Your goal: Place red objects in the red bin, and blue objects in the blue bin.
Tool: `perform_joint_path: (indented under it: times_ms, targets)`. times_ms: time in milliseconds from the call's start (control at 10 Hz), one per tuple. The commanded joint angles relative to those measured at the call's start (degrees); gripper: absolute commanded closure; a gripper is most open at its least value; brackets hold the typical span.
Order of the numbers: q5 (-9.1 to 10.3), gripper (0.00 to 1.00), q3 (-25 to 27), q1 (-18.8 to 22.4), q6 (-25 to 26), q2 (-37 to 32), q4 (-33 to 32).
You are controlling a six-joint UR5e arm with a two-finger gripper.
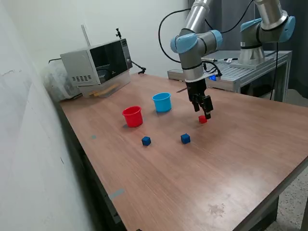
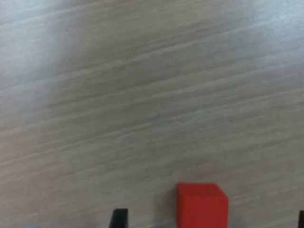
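Red cube [image 1: 202, 119] sits between tool [image 1: 206, 112] jaws, which are spread, not clamped. Two blue cubes [image 1: 146, 141] [image 1: 185, 138] loose on counter [image 1: 202, 173]; both cups' contents not visible.

In the wrist view the red cube [image 2: 202, 205] is cut off at the picture's edge, so its near side does not show. Of the gripper [image 2: 209, 219] only one dark fingertip [image 2: 118, 218] and a sliver at the corner appear. The whole picture is soft. In the exterior view the fingers [image 1: 207, 109] partly cover the cube; contact cannot be told.
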Motion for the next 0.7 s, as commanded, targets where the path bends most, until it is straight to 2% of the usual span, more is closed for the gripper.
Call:
perform_joint_path:
  times_ms: [0, 100, 200, 600]
  targets:
    - [-0.04, 0.0, 0.0, 0.0, -0.1, 0.8, -0.5]
    - [-0.04, 0.0, -0.1, 0.0, -0.1, 1.0, -0.5]
    - [-0.22, 1.0, 0.0, 0.0, -0.1, 1.0, -0.5]
    - [-1.62, 1.0, 1.1, 0.1, -2.0, 0.5, -1.4]
